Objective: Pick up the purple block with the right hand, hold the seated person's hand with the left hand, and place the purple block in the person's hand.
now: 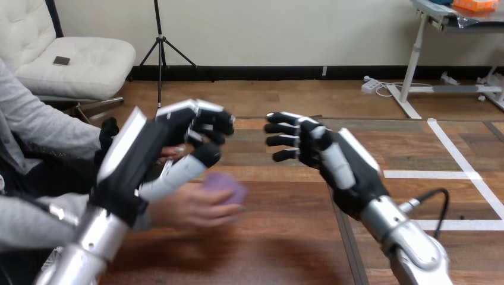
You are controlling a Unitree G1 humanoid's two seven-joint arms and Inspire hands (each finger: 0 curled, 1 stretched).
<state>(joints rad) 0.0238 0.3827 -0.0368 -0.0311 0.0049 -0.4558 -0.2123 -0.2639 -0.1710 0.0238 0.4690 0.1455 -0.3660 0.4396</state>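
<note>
The purple block (224, 186) lies in the person's hand (189, 206), whose fingers close round its lower edge, low at centre left over the wooden table (279, 249). My left hand (156, 148) is right above that hand. Its fingers (205, 122) are curled and its thumb (181, 170) lies across the person's hand, with a bit of the person's hand showing between them. My right hand (324, 151) hovers to the right of the block, apart from it. It is open, with straight fingers pointing left and nothing in them.
The person's grey sleeve (35, 217) comes in from the left edge, under my left forearm (89, 243). A dark seam (345, 237) runs down the table below my right wrist.
</note>
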